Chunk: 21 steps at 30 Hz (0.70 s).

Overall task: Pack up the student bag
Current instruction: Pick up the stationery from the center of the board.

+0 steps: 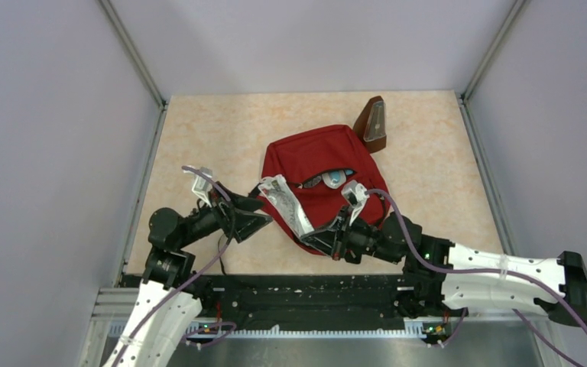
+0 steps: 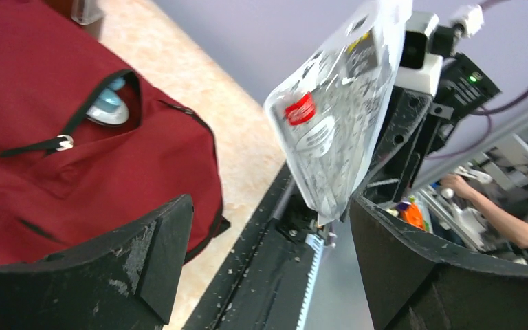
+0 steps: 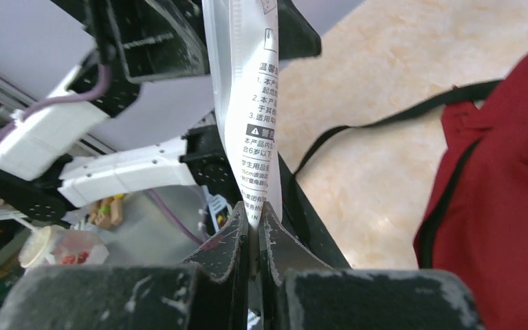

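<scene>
1. Nearest you, just in front of the student bag (image 1: 313, 157), your right gripper (image 3: 256, 210) has its fingers pressed together on one end of a clear printed packet (image 3: 247, 103). This holds the packet up off the table (image 1: 199, 138).
2. Just left of the bag, your left gripper (image 2: 269, 205) has its fingers spread wide with the packet ahead of the gap, probably ready to steady the floppy sheet.
3. The bag lies flat mid-table. Its front pocket (image 2: 75, 127) gapes with a blue-and-white item (image 2: 106, 110) inside, and that slit looks like where the packet should go.
4. At the bag's far right corner a brown metronome (image 1: 372, 122) stands clear of the work.
</scene>
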Motion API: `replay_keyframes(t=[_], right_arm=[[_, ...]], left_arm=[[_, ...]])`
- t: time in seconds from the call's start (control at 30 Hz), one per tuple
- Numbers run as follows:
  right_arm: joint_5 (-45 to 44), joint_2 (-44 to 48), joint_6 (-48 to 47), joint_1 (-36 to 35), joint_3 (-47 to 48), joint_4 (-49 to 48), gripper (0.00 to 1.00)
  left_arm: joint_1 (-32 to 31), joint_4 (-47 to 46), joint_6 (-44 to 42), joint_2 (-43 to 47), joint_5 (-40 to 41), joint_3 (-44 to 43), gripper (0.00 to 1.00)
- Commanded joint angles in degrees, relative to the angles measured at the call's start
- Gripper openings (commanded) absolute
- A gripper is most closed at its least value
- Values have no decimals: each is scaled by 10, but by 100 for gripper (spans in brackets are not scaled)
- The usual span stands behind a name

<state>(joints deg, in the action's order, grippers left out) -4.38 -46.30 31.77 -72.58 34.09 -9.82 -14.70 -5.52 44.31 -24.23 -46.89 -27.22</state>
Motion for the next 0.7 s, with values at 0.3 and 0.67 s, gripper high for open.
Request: replay_keyframes(t=[0.3, 0.67], right_arm=[[111, -76, 31, 4, 13, -171, 0], [57, -83, 10, 6, 17, -115, 74]], left_arm=[[0, -301, 193, -1, -74, 56, 71], [-1, -241, 161, 12, -45, 51, 0]])
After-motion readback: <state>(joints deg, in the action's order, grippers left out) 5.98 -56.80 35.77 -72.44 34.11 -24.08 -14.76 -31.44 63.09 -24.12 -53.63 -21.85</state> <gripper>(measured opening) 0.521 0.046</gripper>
